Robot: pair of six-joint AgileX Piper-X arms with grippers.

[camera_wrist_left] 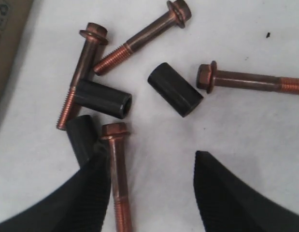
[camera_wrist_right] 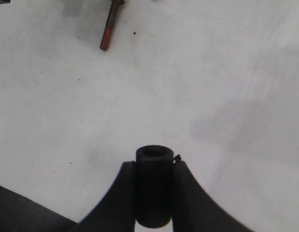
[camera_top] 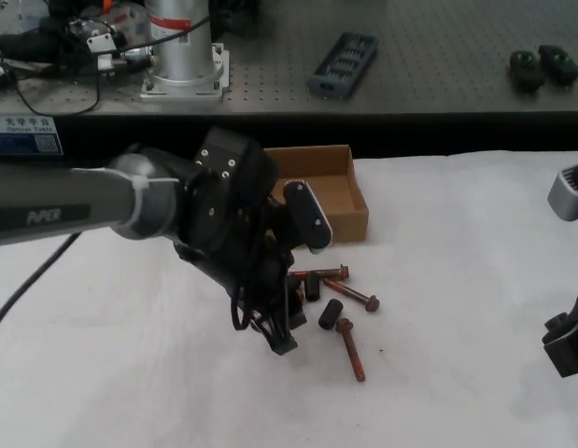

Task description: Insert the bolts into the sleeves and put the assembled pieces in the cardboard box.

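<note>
Outside the cardboard box (camera_top: pixel 350 222) lie bolts (camera_top: pixel 352 351), sleeves (camera_top: pixel 330 314).

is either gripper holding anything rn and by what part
The right gripper holds a black sleeve, pinched on the opposite sides of its body, with the open end poking out past the fingertips. The left gripper is open and holds nothing.

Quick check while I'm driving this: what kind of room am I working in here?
Most likely a lab or test bench. Behind the white cloth sits a perforated metal breadboard table carrying a metal column and loose cables.
</note>
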